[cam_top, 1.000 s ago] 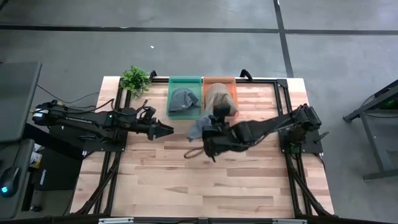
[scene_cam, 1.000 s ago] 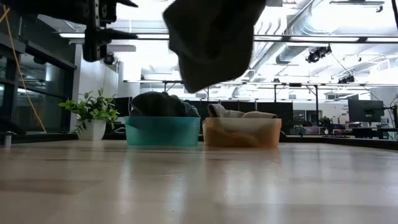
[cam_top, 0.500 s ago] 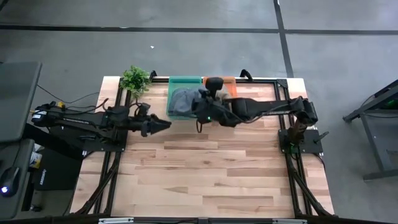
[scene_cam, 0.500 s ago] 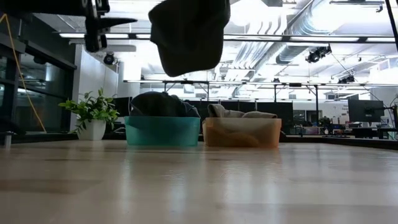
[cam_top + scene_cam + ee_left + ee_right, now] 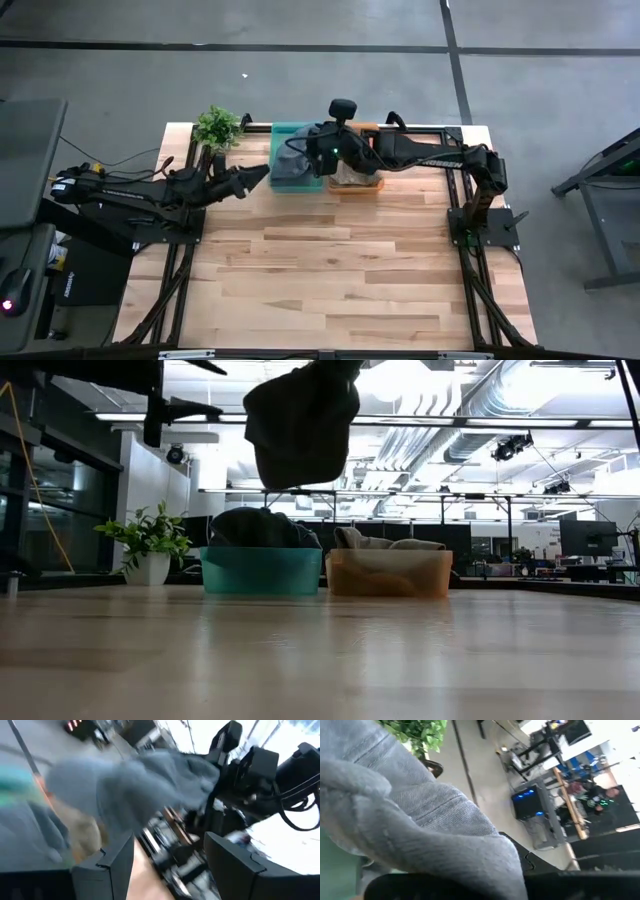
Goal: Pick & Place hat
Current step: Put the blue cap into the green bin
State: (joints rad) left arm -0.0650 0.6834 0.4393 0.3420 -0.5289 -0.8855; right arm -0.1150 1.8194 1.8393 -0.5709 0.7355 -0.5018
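Note:
My right gripper (image 5: 312,150) is shut on a grey hat (image 5: 300,422) that hangs in the air above the teal bin (image 5: 260,571) at the table's far edge. The same hat (image 5: 395,815) fills the right wrist view. Another grey hat (image 5: 262,526) lies heaped in the teal bin (image 5: 278,130). A tan hat (image 5: 385,544) lies in the orange bin (image 5: 388,573) beside it. My left gripper (image 5: 262,172) is open, in the air just left of the teal bin, pointing at the hanging hat (image 5: 140,780). My right gripper holds the grey hat by its top part (image 5: 335,372), coming from the table's right side. The cloth bunches over the fingers in the right wrist view and hides the place of contact. The hat hangs slack below the gripper, clear of the bin and the table.
A small potted plant (image 5: 217,128) stands at the far left corner, left of the teal bin. The wooden table (image 5: 330,270) stretches bare between the bins and the near edge. My right arm (image 5: 420,155) reaches across the orange bin (image 5: 368,127).
My right gripper has carried the grey hat from over the table's middle toward the far edge and to the left, and the hat now hangs over the teal bin. My left gripper has moved a little toward the far edge and the teal bin, still open.

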